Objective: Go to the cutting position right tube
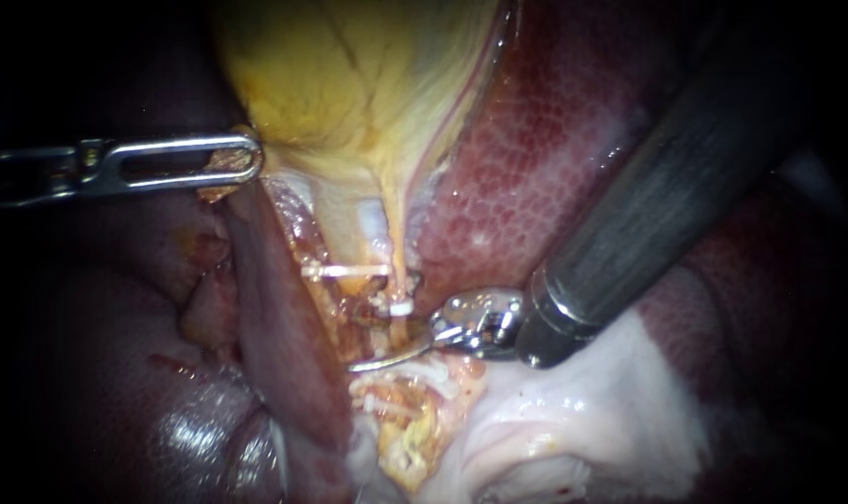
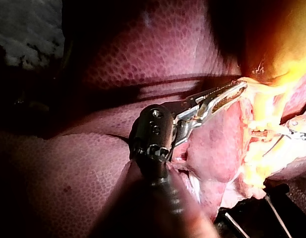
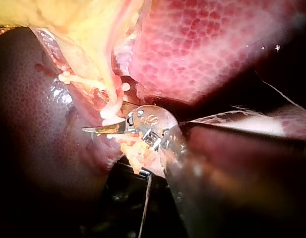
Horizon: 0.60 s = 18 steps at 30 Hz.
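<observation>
Yellow gallbladder (image 1: 349, 84) fills the top of the endoscope view. My left instrument (image 1: 246, 161) comes in flat from the left, jaws clamped on the gallbladder's lower edge. My right instrument (image 1: 391, 347) drops in from the upper right over the liver (image 1: 535, 159). Its curved blades are parted, and the lower one lies just under the right tube (image 1: 400, 275) – that's the thin pale strand running down from the gallbladder, with a white clip (image 1: 401, 307) on it just above the blade.

Left wrist view: the left instrument (image 2: 237, 89) has both jaws pinching the gallbladder (image 2: 286, 44) edge, with liver (image 2: 157, 54) behind it.

Right wrist view: the right instrument (image 3: 105, 119) has a gap between its blades – the clip (image 3: 109, 115) and tube (image 3: 114, 94) sit right at that gap, not pinched, with liver (image 3: 202, 44) beside them.
</observation>
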### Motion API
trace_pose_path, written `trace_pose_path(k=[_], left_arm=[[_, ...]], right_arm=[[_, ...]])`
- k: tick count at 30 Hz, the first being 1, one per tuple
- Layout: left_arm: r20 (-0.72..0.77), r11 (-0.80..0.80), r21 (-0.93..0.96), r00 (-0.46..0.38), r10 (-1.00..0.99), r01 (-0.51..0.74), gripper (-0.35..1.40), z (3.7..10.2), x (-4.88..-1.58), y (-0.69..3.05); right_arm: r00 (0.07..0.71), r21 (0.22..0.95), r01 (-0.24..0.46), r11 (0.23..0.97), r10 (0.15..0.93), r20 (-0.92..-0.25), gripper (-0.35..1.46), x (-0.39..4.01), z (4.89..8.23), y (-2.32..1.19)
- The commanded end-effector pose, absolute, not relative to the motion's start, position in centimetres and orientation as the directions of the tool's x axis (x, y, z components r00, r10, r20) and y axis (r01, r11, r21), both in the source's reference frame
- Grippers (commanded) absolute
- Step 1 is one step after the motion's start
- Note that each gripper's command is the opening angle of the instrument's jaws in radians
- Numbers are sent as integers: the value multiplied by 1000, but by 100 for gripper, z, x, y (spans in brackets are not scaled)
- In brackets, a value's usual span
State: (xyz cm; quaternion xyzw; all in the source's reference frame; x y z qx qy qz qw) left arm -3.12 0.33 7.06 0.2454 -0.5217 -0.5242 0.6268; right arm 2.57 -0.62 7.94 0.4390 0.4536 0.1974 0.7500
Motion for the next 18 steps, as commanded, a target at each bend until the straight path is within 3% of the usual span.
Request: trace_pose_path(k=[1, 18], left_arm=[[397, 330, 854, -94, -913, 403, -35, 706, -312, 32], [397, 330, 854, -94, -913, 403, -35, 707, -312, 32]], right_arm=[[512, 838, 105, 535, 693, -507, 142, 258, 794, -62], [530, 842, 135, 522, 680, -506, 140, 259, 794, -62]])
